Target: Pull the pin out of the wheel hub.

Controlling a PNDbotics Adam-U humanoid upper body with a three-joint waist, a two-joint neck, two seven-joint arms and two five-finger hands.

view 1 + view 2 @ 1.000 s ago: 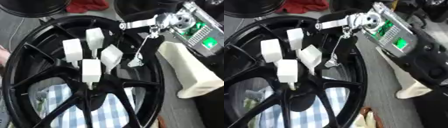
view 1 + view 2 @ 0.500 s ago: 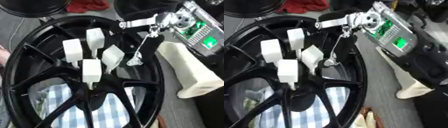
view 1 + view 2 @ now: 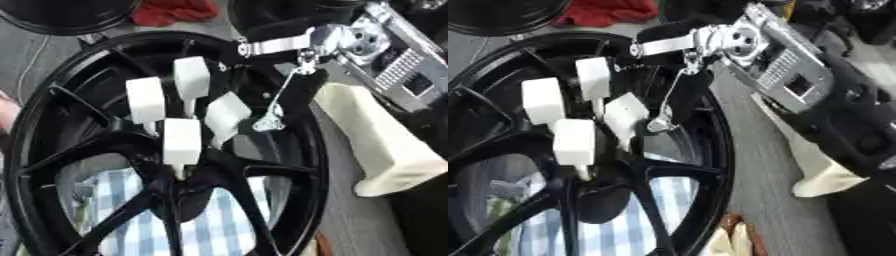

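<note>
The black wheel hub [image 3: 105, 150] lies flat and fills the left of both views. Several pins with white block heads stand at its centre: one at the back [image 3: 192, 75], one on the left [image 3: 145, 99], one in front [image 3: 182, 141] and a tilted one on the right [image 3: 227, 116]. My right hand [image 3: 686, 95] comes in from the upper right, silver against the black rim, and reaches down beside the tilted right pin. A thin silver rod with a metal tip [image 3: 267, 122] hangs from the wrist just right of that pin. Whether the hand touches the pin is hidden.
A cream-coloured block [image 3: 385, 145] lies on the grey floor right of the rim. Under the spokes shows a blue-and-white checked cloth [image 3: 210, 225]. A red cloth [image 3: 175, 10] and another black wheel [image 3: 70, 15] lie at the far edge.
</note>
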